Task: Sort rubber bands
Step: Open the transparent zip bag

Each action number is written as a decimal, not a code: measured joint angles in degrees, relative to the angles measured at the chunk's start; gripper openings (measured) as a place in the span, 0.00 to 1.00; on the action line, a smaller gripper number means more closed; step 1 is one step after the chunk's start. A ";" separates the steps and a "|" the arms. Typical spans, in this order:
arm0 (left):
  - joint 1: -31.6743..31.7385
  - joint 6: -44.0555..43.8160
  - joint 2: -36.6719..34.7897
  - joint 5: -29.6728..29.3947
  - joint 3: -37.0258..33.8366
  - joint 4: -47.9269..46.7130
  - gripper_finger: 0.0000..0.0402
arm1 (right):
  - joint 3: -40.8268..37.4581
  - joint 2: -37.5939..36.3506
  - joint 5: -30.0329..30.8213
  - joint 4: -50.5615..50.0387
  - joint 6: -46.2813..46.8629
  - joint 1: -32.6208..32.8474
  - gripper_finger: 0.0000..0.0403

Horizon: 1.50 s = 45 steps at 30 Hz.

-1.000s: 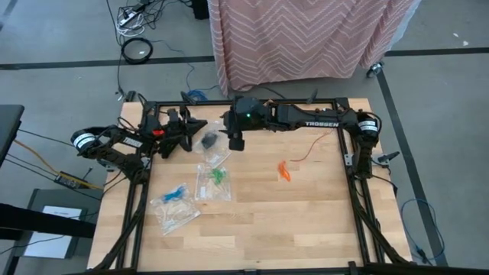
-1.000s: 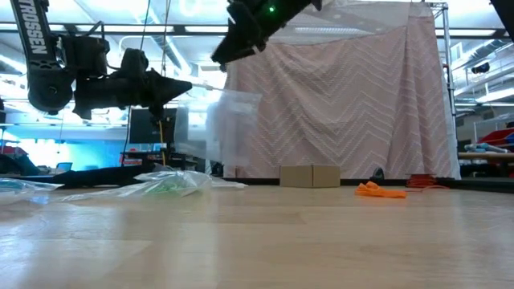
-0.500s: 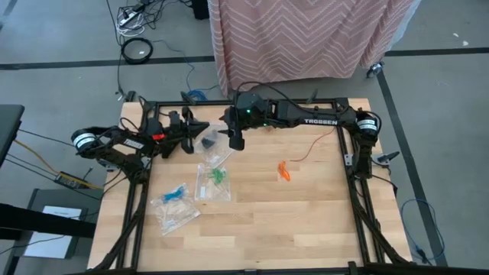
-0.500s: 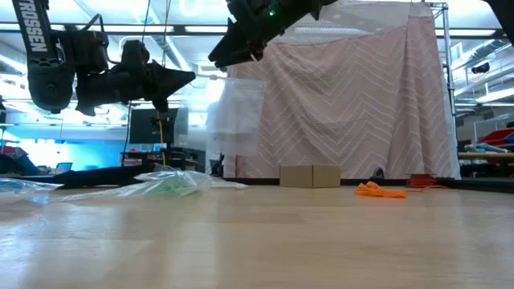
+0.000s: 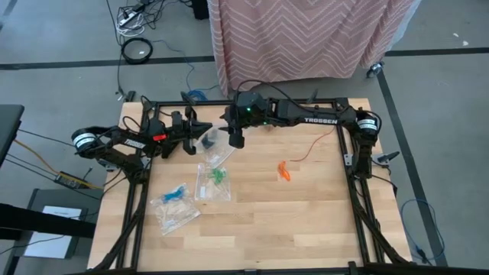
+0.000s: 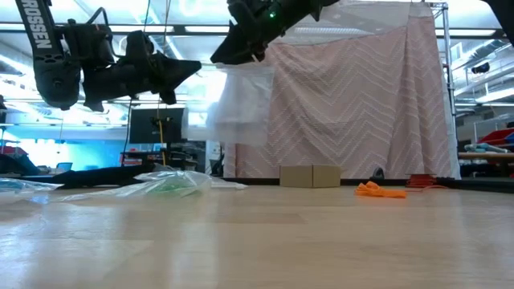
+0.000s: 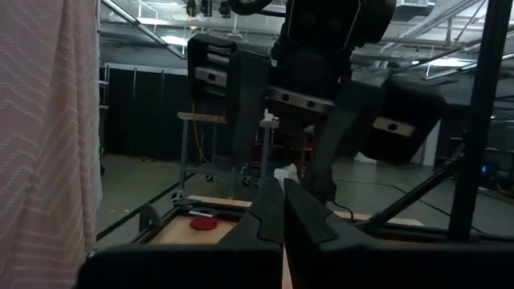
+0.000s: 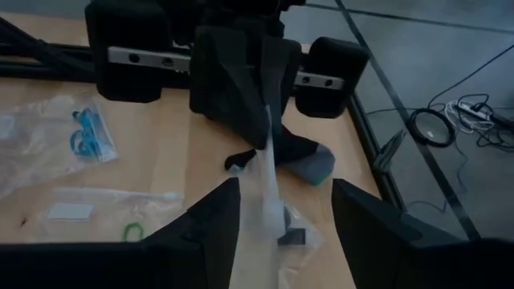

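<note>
Lying bunched, orange rubber bands (image 5: 283, 171) look limp.

Four clear zip bags (image 5: 213, 146), one orange rubber-band pile (image 5: 284, 171), two arms (image 5: 306, 118)

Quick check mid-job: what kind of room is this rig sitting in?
Likely a robotics lab or workshop: a framed wooden table on a grey concrete floor, a patterned curtain as a divider, and monitors and benches beyond.
</note>
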 joint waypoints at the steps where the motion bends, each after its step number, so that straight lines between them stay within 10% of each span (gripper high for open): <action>1: 0.00 0.15 0.00 -0.01 0.02 -0.12 0.01 | 0.00 0.00 0.12 -0.06 0.00 0.00 0.43; 32: -0.02 0.85 0.00 -0.16 0.02 0.49 0.01 | 0.00 -0.04 1.12 -1.71 -2.07 -0.28 0.03; 45: 0.07 2.42 0.02 -0.16 0.07 -0.04 0.01 | 0.17 -0.22 4.73 -8.71 -1.23 -0.24 0.01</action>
